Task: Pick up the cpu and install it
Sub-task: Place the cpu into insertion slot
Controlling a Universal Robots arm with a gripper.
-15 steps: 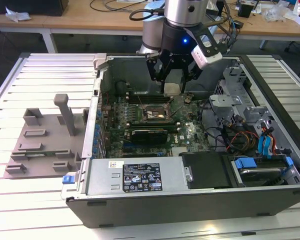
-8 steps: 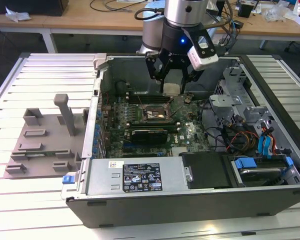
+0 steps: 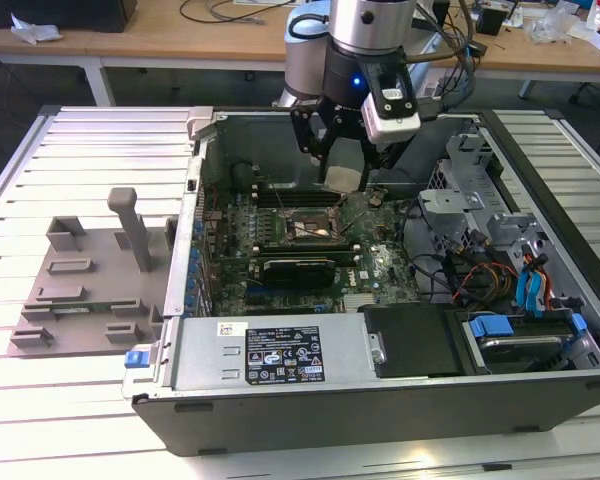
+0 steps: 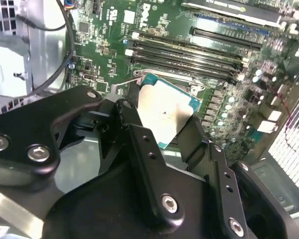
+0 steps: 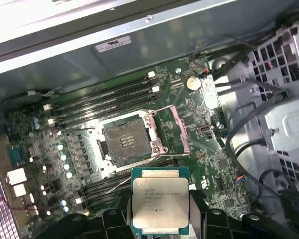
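Grips the cpu (image 5: pixel 160 201) by opposite edges in the clenched end effector (image 4: pixel 161 124), hangs it over the motherboard (image 5: pixel 214 164) just short of the open socket (image 5: pixel 123 144); looks light, thin, stiff, slick-topped, likely fragile underneath, so edges only.

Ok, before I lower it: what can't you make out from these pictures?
- Underside of the cpu: it faces away in both wrist views.
- Pins of the socket: too small in the first wrist view. In the second wrist view the cpu and gripper cover the socket.
- Height of the cpu above the socket: the exterior view cannot settle it, and the gripper covers part of the cpu there.
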